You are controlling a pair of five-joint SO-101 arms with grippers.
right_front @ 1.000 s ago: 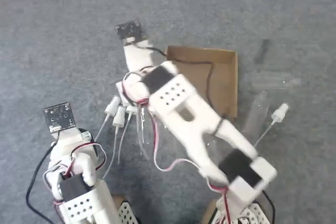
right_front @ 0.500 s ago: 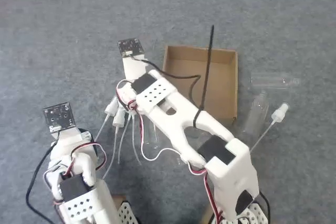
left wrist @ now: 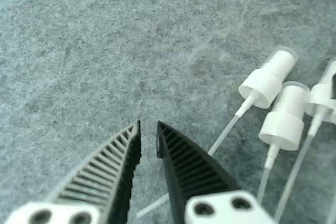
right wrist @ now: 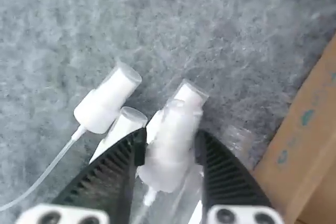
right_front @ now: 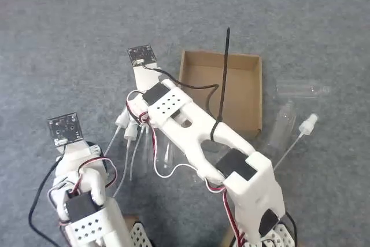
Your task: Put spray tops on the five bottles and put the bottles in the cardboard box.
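— Where is our right hand (right wrist: 169,139)?

— We see it opening around a white spray top (right wrist: 170,156), one finger on each side. Just past the fingertips the loose spray tops (right wrist: 107,100) lie on the grey tabletop (right wrist: 79,19), and an edge of the cardboard box (right wrist: 310,145) is close by.

— And our left hand (left wrist: 148,125)?

— Nearly shut. Its fingers are a narrow slit apart with nothing between them, low over the tabletop and near the loose spray tops.

— How do we place the rest from the high view?

— The loose spray tops lie at the box's eight o'clock. Two clear bottles (right_front: 303,89) lie on their sides at its three to four o'clock. A lone spray top (right_front: 307,124) with its tube is just beside them.
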